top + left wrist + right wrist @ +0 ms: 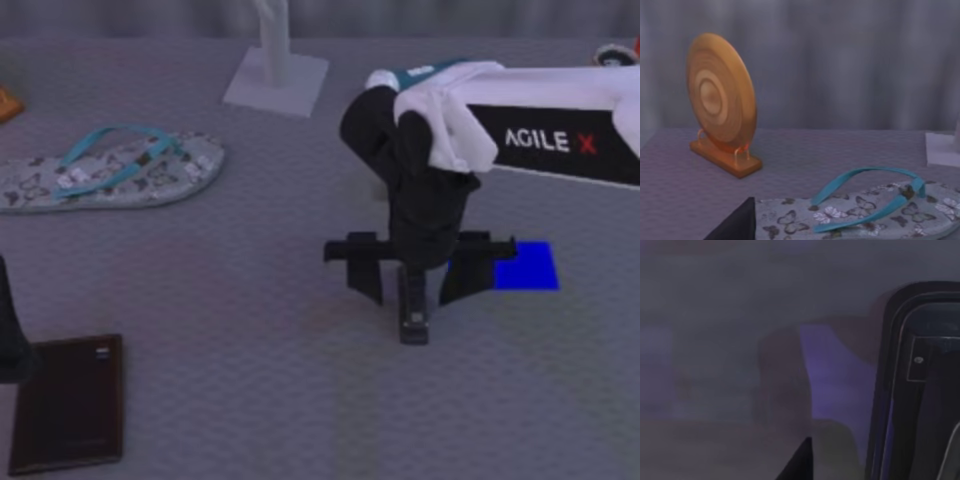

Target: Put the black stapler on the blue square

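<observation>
**Right gripper spread wide over the black stapler, beside the blue square**

The grey table [250, 380] carries the white AgileX right arm [540, 110], which reaches in from the top view's right. Its right gripper [413, 285] hangs with both fingers splayed wide to either side of the black stapler [413, 315]; whether a finger touches the stapler cannot be told. The stapler lies on the table just left of the blue square [527, 266], apart from it and partly under the wrist.

A butterfly-print flip-flop [110, 172] lies far left, a dark brown book [68, 402] at the near left corner, and a white stand [277, 75] at the back.

Only the left wrist view shows a wooden disc [721, 92] on its stand. The left arm [10, 330] sits parked at the left edge. The right wrist view shows the stapler [920, 385] close up.
</observation>
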Available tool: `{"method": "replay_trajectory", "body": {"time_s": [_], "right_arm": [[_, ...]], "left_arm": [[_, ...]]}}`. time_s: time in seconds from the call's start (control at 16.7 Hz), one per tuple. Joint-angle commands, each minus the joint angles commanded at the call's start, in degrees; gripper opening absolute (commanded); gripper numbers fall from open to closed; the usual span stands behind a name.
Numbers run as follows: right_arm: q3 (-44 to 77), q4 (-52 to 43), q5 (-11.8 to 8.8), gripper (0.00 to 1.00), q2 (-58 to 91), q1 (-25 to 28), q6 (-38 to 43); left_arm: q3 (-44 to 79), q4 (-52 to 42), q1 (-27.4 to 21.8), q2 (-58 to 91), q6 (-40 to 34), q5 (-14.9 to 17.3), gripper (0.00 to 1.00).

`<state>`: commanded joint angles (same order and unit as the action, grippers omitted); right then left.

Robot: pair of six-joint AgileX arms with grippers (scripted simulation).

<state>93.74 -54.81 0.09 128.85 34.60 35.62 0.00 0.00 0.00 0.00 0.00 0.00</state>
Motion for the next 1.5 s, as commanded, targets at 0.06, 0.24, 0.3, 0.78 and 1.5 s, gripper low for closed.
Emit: {"method": "replay_trajectory", "body": {"time_s": [0.06,0.24,0.3,0.78,1.5], "right_arm": [[0.0,0.0,0.0,0.40,0.0,0.0,0.0],[0.0,0.0,0.0,0.17,0.0,0.0,0.0],[0.0,0.0,0.0,0.10,0.0,0.0,0.0],[0.0,0.0,0.0,0.00,0.0,0.0,0.0],[14.5,-19.2,0.0,0.00,-4.4,0.3,-0.1]], "left_arm": [[0.0,0.0,0.0,0.0,0.0,0.0,1.00],[0.0,0.0,0.0,0.0,0.0,0.0,1.00],[0.0,0.0,0.0,0.0,0.0,0.0,1.00],[0.0,0.0,0.0,0.0,0.0,0.0,1.00],[0.0,0.0,0.0,0.0,0.0,0.0,1.00]]}}
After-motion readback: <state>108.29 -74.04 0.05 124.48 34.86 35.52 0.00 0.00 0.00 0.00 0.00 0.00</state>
